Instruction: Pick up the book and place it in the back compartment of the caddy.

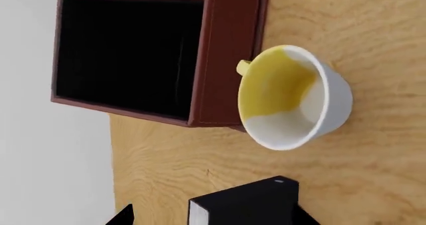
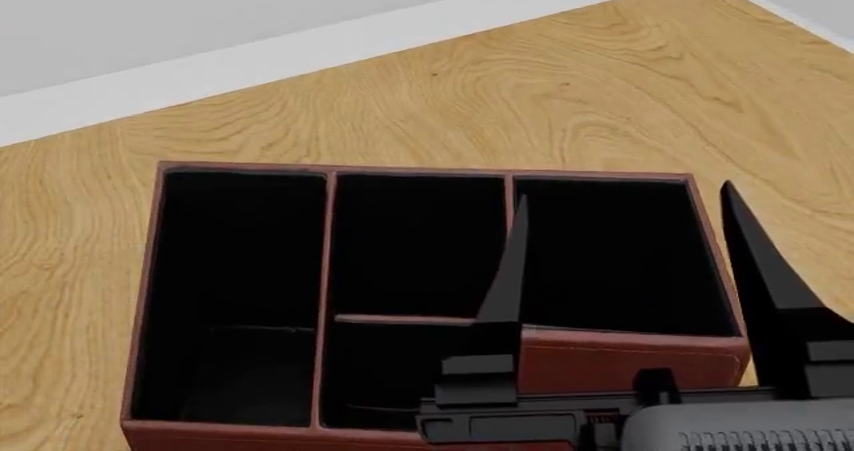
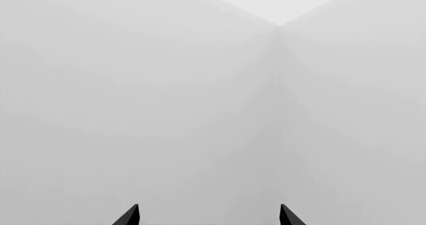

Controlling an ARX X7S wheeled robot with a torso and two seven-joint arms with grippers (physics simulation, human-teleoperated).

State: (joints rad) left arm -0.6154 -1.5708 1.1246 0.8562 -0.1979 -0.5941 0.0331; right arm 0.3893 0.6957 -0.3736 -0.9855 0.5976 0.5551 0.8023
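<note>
The caddy (image 2: pixel 627 349) is a red-brown box with black cells in the middle of the wooden table. Its back compartment (image 2: pixel 394 371) is the far cell of the middle column. The caddy's corner also shows in the left wrist view (image 1: pixel 226 45). The book (image 1: pixel 246 202) shows there as a thin slab, dark-faced with a pale edge, lying between my left gripper's (image 1: pixel 213 220) spread fingers, with a gap on one side. My right gripper (image 2: pixel 623 193) is open and empty, raised in front of the caddy; its wrist view (image 3: pixel 208 217) shows only grey wall.
A yellow-and-white mug (image 1: pixel 293 98) stands upright beside the caddy's outer wall, close to the book. The table's edge (image 1: pixel 111 165) runs just beside the caddy in the left wrist view. A white wall base (image 2: pixel 334 46) borders the far side of the table.
</note>
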